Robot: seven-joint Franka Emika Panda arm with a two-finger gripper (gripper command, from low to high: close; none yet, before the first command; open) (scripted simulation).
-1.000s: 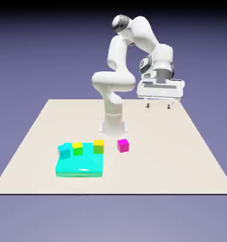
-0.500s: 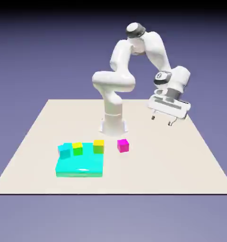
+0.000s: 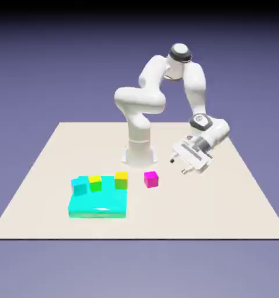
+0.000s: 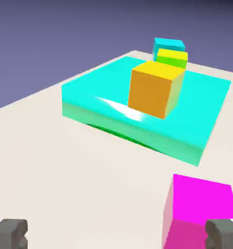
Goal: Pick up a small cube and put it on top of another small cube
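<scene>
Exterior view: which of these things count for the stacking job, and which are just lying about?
For the job:
- pink cube, alone on the table, not yet gripped
- gripper, empty, jaws apart, at the cube's right in this view

Lying about:
- flat cyan slab
- small cubes on it: cyan cube, yellow-green cube, orange-yellow cube

Beige table [image 3: 223,204]: flat cyan slab [image 3: 98,205], small magenta-pink cube [image 3: 151,179] just beside it, apart.
</scene>
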